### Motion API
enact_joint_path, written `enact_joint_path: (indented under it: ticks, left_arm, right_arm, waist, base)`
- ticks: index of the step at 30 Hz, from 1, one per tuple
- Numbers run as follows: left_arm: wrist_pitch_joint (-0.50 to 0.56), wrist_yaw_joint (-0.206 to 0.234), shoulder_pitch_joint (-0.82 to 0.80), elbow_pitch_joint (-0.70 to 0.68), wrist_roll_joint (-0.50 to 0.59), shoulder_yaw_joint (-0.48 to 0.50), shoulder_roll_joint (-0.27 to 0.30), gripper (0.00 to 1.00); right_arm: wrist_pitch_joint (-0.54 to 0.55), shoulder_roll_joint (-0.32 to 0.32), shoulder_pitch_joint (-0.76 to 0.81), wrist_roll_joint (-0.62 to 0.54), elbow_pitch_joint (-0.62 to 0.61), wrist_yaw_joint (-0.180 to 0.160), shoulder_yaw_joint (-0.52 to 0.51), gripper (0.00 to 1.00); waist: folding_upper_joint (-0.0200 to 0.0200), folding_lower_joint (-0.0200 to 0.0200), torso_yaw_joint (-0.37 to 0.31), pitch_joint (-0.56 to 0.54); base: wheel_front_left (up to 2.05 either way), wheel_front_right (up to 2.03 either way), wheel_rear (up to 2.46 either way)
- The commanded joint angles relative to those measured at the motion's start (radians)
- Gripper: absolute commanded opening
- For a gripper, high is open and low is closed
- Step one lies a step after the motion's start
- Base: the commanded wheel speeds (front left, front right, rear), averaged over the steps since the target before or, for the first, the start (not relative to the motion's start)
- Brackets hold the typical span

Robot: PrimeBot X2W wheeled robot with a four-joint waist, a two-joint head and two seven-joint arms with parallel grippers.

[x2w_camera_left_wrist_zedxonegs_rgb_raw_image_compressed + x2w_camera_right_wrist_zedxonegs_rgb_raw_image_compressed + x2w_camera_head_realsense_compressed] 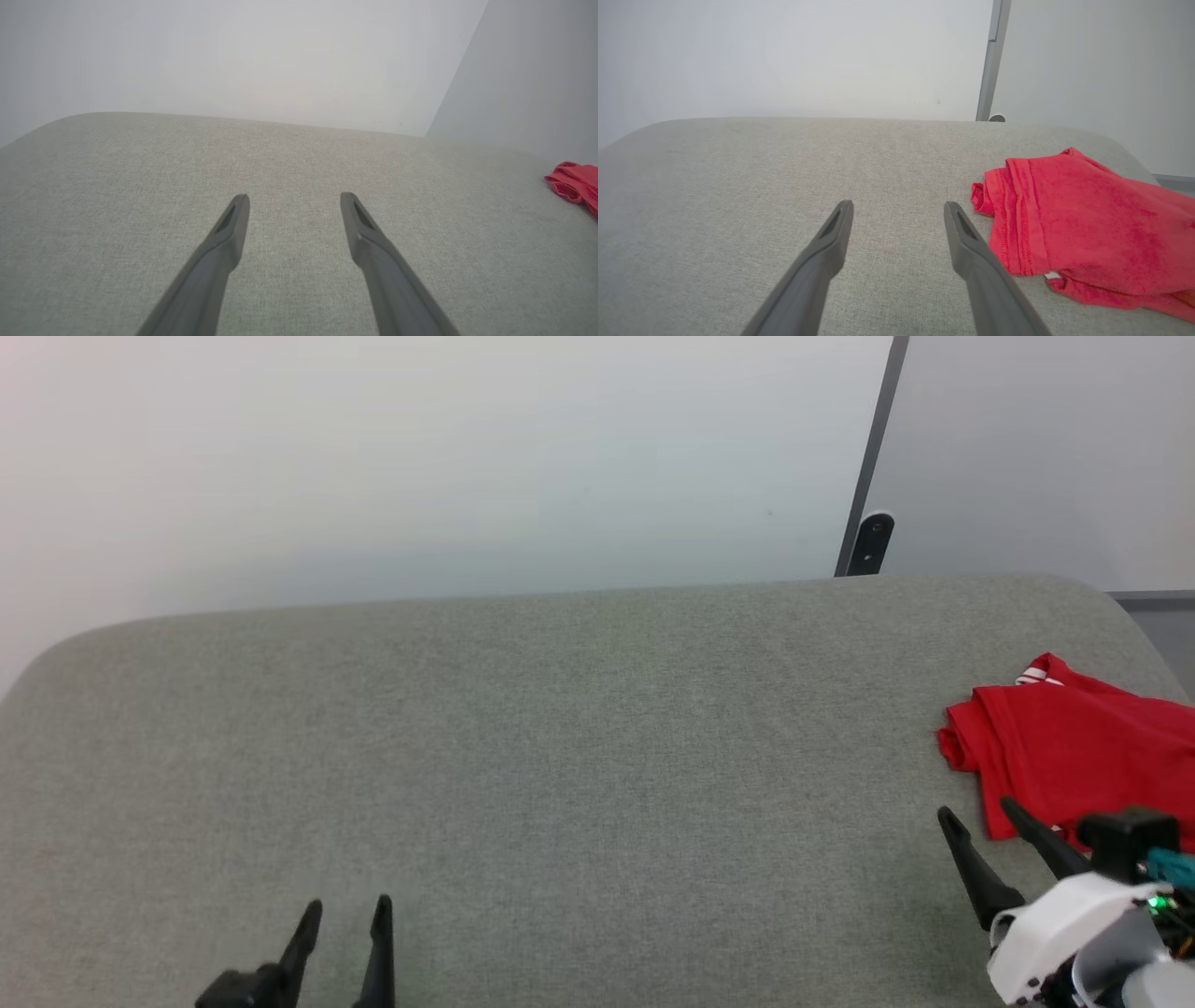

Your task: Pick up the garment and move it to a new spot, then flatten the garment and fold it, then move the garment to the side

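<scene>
The garment (pixel 1083 756), a red shirt with a bit of striped trim at its far edge, lies folded at the right end of the grey fabric surface (pixel 579 747). The right wrist view has the garment (pixel 1083 224) just right of my fingers, and the left wrist view catches its red edge (pixel 577 184) at far right. My right gripper (pixel 978 814) is open and empty, its tips just left of the garment's near corner. Low at the left, my left gripper (pixel 347 907) is open too, with nothing between its fingers.
A pale wall rises behind the grey surface. A dark metal post (pixel 873 476) with a foot (pixel 876 537) stands behind the far edge at right. The surface ends in rounded corners at left and right.
</scene>
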Motion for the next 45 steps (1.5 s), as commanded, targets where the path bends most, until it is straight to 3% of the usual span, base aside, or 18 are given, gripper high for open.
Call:
enact_joint_path:
  ticks: [1, 14, 20, 45]
  left_arm:
    - [-0.004, 0.006, 0.015, -0.004, 0.0, 0.004, -0.003, 1.0]
    - [-0.002, 0.006, 0.156, -0.131, 0.018, 0.024, -0.039, 1.0]
    - [-0.002, 0.01, 0.191, -0.17, 0.023, 0.028, -0.047, 1.0]
    - [-0.002, -0.004, 0.18, -0.159, 0.033, 0.02, -0.045, 1.0]
  right_arm:
    - [0.005, 0.013, 0.028, -0.011, -0.02, -0.001, -0.024, 1.0]
    - [0.14, 0.117, 0.322, -0.137, -0.34, -0.001, -0.254, 1.0]
    - [0.193, 0.168, 0.4, -0.166, -0.446, -0.001, -0.31, 1.0]
    - [0.235, 0.192, 0.416, -0.161, -0.505, -0.001, -0.301, 1.0]
  waist:
    - [0.0, 0.0, 0.003, 0.002]
    - [0.0, 0.0, 0.025, 0.004]
    - [0.0, 0.0, 0.032, 0.006]
    - [0.0, 0.0, 0.022, 0.003]
  base:
    - [0.0, 0.0, 0.0]
    - [0.0, 0.0, 0.0]
    - [0.0, 0.0, 0.0]
    - [0.0, 0.0, 0.0]
